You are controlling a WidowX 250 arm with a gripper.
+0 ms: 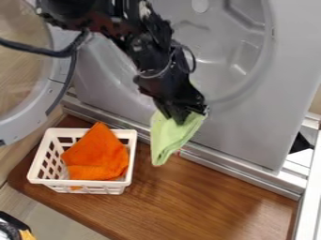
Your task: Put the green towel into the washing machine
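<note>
Noting the round door [31,116] open at left, we find pale floor [53,218] below, then a white basket [94,189] with an orange cloth [97,157] on the brown wooden board [194,197]. Gripper [180,116]: closed on the green towel [169,139], outside the grey machine [251,126]. Far right, we log a metal rail [309,197].

Honestly can't make out any readable text here, folks: no labels, brands, numbers or signs I could quote for you.
</note>
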